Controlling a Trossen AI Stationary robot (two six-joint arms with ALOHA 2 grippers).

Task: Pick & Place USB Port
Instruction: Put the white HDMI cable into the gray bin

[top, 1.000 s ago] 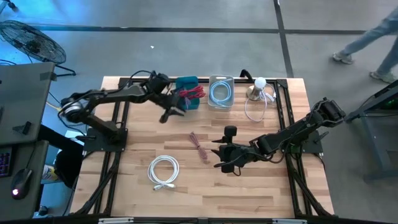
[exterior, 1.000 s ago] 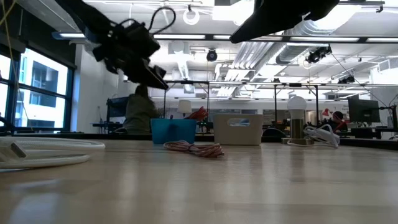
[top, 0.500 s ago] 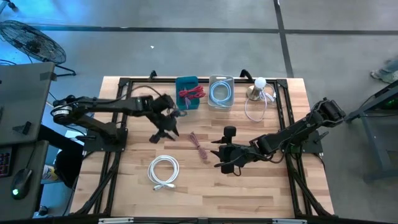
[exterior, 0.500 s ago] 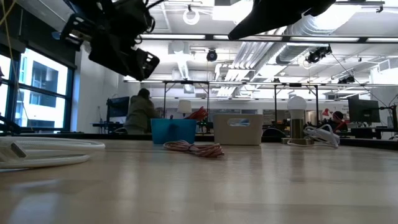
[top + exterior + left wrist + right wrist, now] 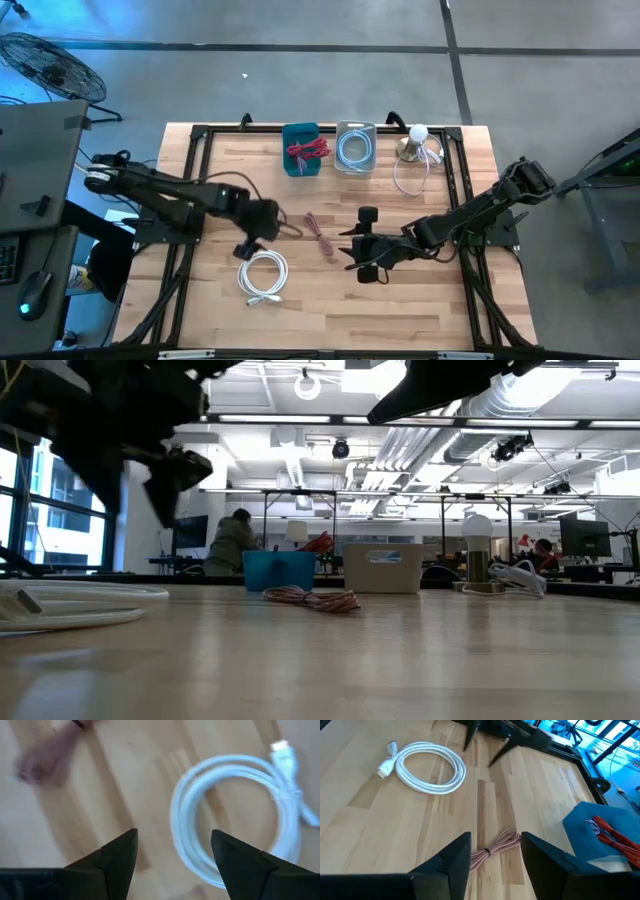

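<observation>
Pale wood table (image 5: 430,300) is seen under a big open office; the white coiled cable (image 5: 264,276) is laid flat just below the left gripper (image 5: 247,240), fingers spread, far nearer than the right gripper (image 5: 362,258), also parted, parked mid-table beside a pinkish cable bundle (image 5: 319,236).

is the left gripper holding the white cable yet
No, the left gripper hangs open above the coiled white cable, which lies flat on the wooden table with nothing between the fingers.
</observation>
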